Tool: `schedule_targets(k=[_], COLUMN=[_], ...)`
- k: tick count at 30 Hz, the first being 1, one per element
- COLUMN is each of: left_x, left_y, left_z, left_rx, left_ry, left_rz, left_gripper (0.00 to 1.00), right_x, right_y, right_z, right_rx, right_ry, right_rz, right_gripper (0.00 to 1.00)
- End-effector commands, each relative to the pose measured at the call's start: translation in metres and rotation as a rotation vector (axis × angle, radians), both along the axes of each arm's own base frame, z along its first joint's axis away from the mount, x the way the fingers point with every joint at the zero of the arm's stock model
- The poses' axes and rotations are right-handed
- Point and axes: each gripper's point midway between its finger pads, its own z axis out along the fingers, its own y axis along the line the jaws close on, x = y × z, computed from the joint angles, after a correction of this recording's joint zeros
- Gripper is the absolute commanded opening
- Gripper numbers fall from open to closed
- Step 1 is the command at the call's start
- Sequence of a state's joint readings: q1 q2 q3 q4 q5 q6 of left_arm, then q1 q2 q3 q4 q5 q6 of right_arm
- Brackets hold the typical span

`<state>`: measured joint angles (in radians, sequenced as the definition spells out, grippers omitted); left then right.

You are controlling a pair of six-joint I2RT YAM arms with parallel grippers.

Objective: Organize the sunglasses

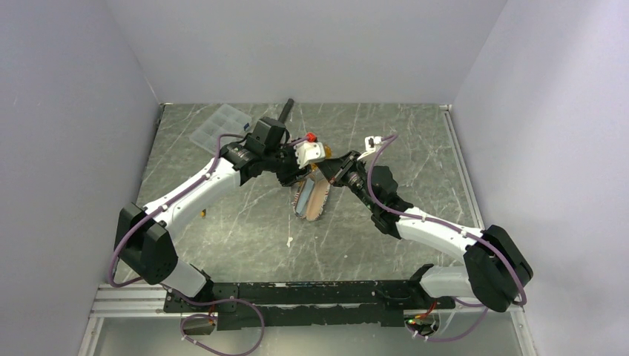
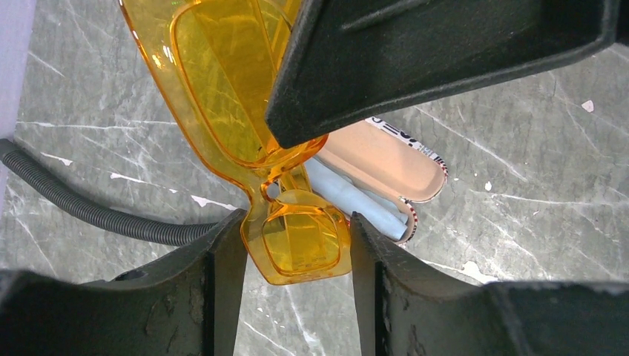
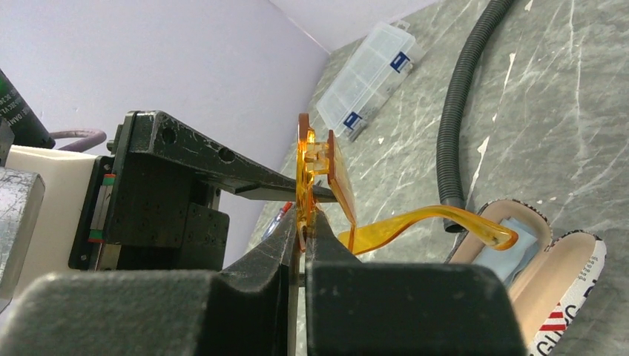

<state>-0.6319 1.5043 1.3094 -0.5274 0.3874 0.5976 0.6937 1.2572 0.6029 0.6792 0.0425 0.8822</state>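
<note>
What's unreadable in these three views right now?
Left wrist: upper lens of the sunglasses covered by the right claw, cut by top edge.
Right wrist: case bottom cut by frame edge; cloth partly hidden by its wall.
Top external: both claws cover the sunglasses; left claw contact too small to read.

Count on inspection: sunglasses [image 2: 222, 96], one pair; open case [image 2: 386, 159], one; light-blue cloth [image 2: 356, 204], one; clear compartment box [image 3: 371, 78], one; black corrugated hose [image 3: 460, 111], one; arms, two: left arm [image 1: 189, 193], right arm [image 1: 438, 222].
</note>
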Motion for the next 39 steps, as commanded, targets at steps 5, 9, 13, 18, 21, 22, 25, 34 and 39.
schedule_targets(k=[5, 9, 13, 18, 21, 22, 25, 34, 39], left_x=[-0.003, -0.001, -0.002, 0.0, 0.01, 0.013, 0.021, 0.02, 0.006], left_y=[0.008, 0.016, 0.022, 0.026, 0.035, 0.038, 0.048, 0.061, 0.052], left_z=[0.006, -0.003, -0.021, -0.022, -0.008, -0.001, 0.026, 0.094, 0.105], left_rx=[0.015, 0.049, 0.106, 0.096, 0.043, 0.015, -0.1, -0.365, -0.413], left_ry=[-0.012, 0.002, 0.035, 0.03, 0.011, 0.015, 0.043, 0.096, 0.175], left_rz=[0.036, 0.076, 0.088, 0.114, 0.171, 0.192, 0.254, 0.383, 0.347], left_gripper=[0.03, 0.03, 0.03, 0.03, 0.03, 0.03, 0.03, 0.03, 0.03], right_x=[0.001, -0.005, -0.006, -0.004, -0.002, 0.0, 0.009, 0.033, 0.046], right_y=[0.0, -0.01, -0.032, -0.065, -0.08, -0.082, -0.078, -0.005, 0.04], right_z=[0.016, 0.028, 0.026, -0.002, -0.025, -0.031, -0.043, -0.045, -0.032], right_rx=[-0.076, -0.185, -0.296, -0.354, -0.353, -0.346, -0.323, -0.232, -0.171], right_ry=[-0.046, -0.098, -0.091, -0.006, 0.051, 0.067, 0.094, 0.065, 0.026], right_rz=[0.051, 0.063, 0.042, -0.005, -0.038, -0.04, -0.029, 0.081, 0.139], right_gripper=[0.53, 0.66, 0.71, 0.7, 0.61, 0.56, 0.34, 0.0, 0.0])
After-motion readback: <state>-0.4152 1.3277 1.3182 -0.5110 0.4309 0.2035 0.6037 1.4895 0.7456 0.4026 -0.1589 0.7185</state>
